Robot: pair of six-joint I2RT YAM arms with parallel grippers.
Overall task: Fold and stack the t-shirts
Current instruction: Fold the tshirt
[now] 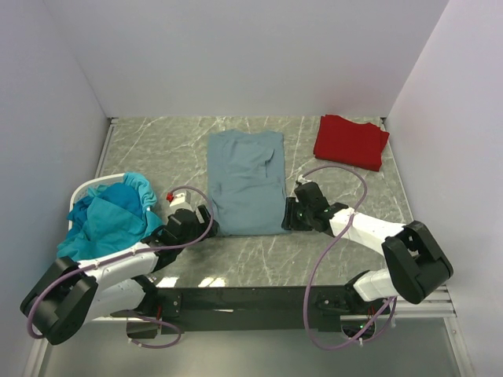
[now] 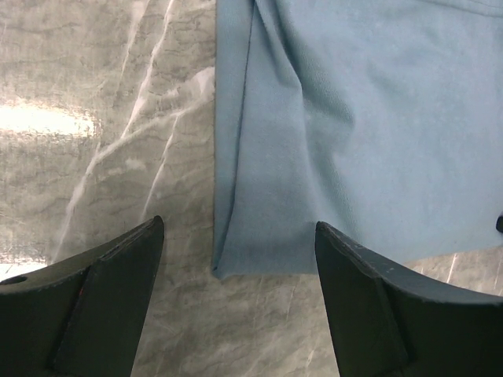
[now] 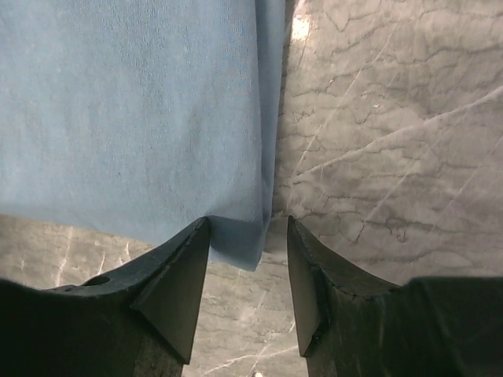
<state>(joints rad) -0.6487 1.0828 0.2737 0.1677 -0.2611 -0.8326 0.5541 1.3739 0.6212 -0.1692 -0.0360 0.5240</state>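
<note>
top external: arms [image 1: 118, 267] low, left gripper [image 1: 206, 217] wide, right gripper [image 1: 289, 212] narrower, flanking blue t-shirt [image 1: 245, 181].

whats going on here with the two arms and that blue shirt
Both arms are working on the blue-grey t-shirt, folded into a long strip on the table. The left gripper is open over its near left corner; the right gripper straddles the near right corner, not yet closed. A folded red shirt sits at the far right; teal shirts wait in the basket on the left.
</note>
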